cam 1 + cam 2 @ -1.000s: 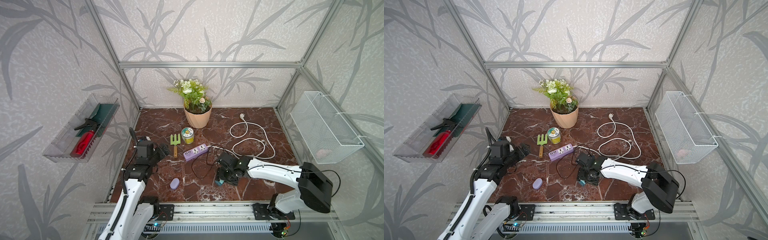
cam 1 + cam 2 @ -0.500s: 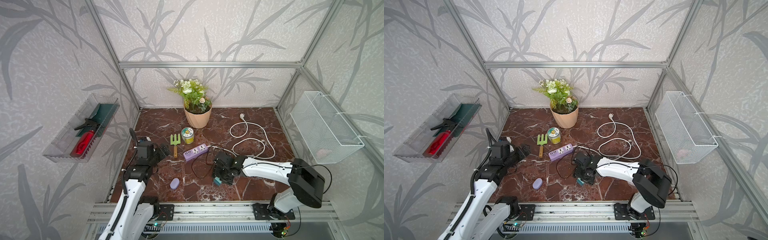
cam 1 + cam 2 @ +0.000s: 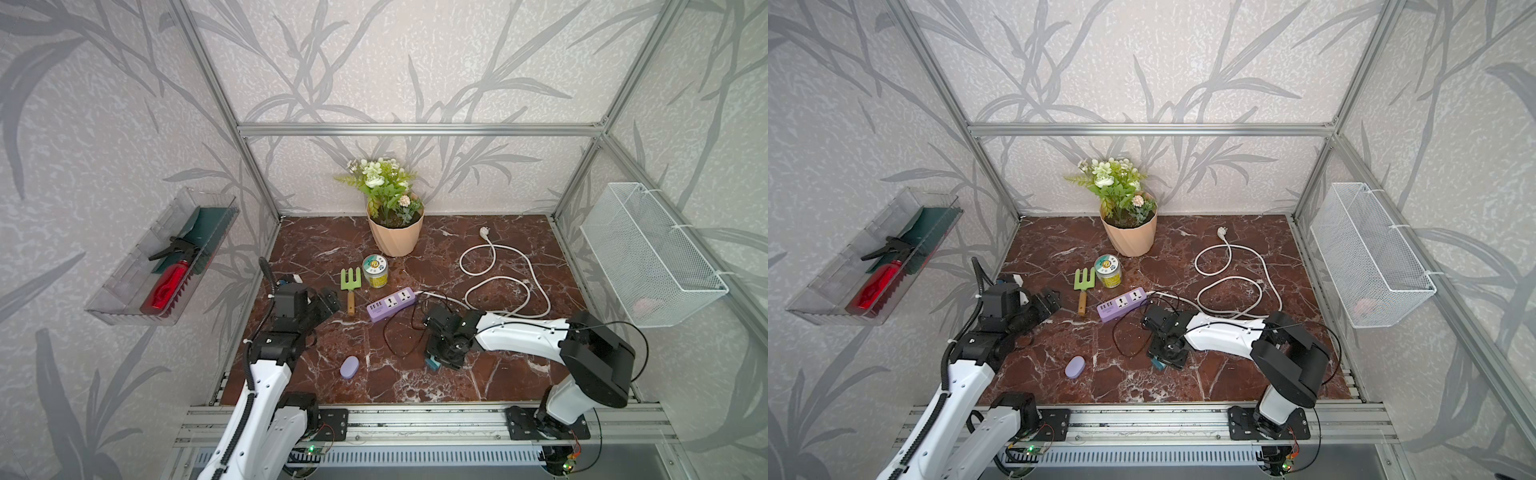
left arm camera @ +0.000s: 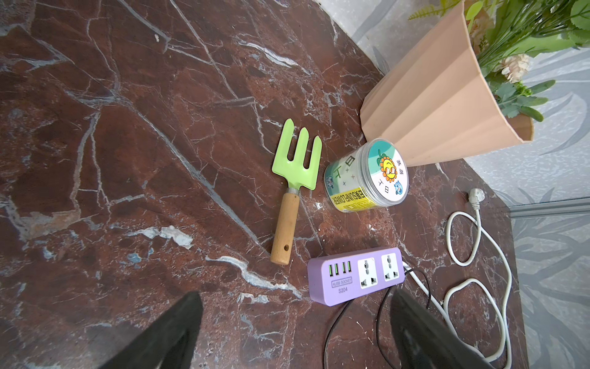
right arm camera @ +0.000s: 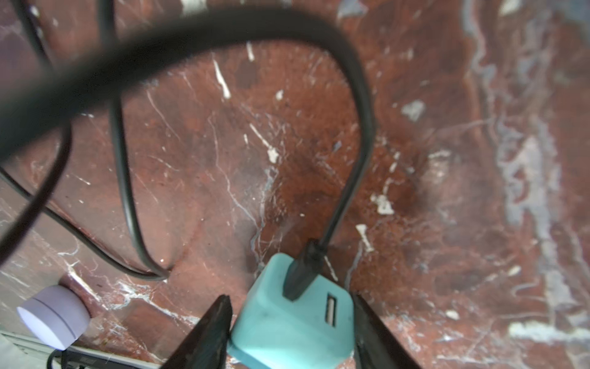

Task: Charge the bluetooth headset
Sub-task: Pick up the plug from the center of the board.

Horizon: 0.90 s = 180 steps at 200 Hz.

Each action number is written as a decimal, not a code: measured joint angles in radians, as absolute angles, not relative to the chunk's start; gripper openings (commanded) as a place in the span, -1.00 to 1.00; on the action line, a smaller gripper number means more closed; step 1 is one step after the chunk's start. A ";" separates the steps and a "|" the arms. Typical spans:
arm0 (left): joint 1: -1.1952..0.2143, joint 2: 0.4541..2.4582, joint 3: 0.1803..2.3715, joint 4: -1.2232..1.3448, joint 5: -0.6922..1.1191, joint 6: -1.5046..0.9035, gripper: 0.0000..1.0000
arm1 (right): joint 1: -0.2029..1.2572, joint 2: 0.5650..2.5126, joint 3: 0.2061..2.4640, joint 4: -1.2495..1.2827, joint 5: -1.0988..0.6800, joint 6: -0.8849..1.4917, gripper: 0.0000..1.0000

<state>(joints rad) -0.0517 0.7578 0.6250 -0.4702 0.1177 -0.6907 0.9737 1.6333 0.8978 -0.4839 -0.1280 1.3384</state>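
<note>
Right end effector (image 5: 290, 298) clamps the teal charger (image 5: 287, 329), black cable (image 5: 359, 159) attached, seemingly bound for the purple power strip (image 3: 390, 304); left end effector (image 4: 295, 295) hangs spread wide, while the bluetooth headset (image 3: 349, 367) lies untouched at the desk (image 3: 457, 384) front.

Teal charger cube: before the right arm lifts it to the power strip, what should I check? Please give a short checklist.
1. Teal charger cube sits between the right gripper fingers: ok.
2. Fingers firmly closed on it: cannot tell.
3. Black cable plugged into the cube: ok.
4. Power strip sockets free: ok.
5. Left gripper open, not touching the strip: ok.
6. Bluetooth headset joined to the cable: no.
</note>
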 measured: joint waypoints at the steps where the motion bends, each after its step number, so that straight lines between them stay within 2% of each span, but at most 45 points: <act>1: -0.052 0.757 0.625 -0.470 0.118 -0.691 0.85 | 0.974 1.633 0.898 -0.484 -0.128 1.339 0.04; 47: -0.052 0.754 0.625 -0.470 0.118 -0.691 0.85 | 0.974 1.634 0.908 -0.515 -0.107 1.290 -0.39; 86: -0.052 0.754 0.625 -0.470 0.118 -0.691 0.85 | 0.967 1.640 0.944 -0.578 -0.082 1.147 -0.76; 111: -0.052 0.754 0.625 -0.470 0.121 -0.691 0.85 | 0.965 1.643 0.992 -0.599 -0.038 1.005 -0.87; 162: -0.052 0.751 0.620 -0.471 0.133 -0.693 0.85 | 0.924 1.583 1.009 -0.521 -0.015 0.796 -0.87; 180: -0.052 0.737 0.609 -0.471 0.141 -0.701 0.85 | 0.916 1.559 1.019 -0.480 0.022 0.730 -0.95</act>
<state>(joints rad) -0.0525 0.7372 0.6086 -0.4713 0.1406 -0.7006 0.9161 1.5593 1.0191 -0.4801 0.0216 0.7303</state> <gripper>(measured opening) 0.926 0.438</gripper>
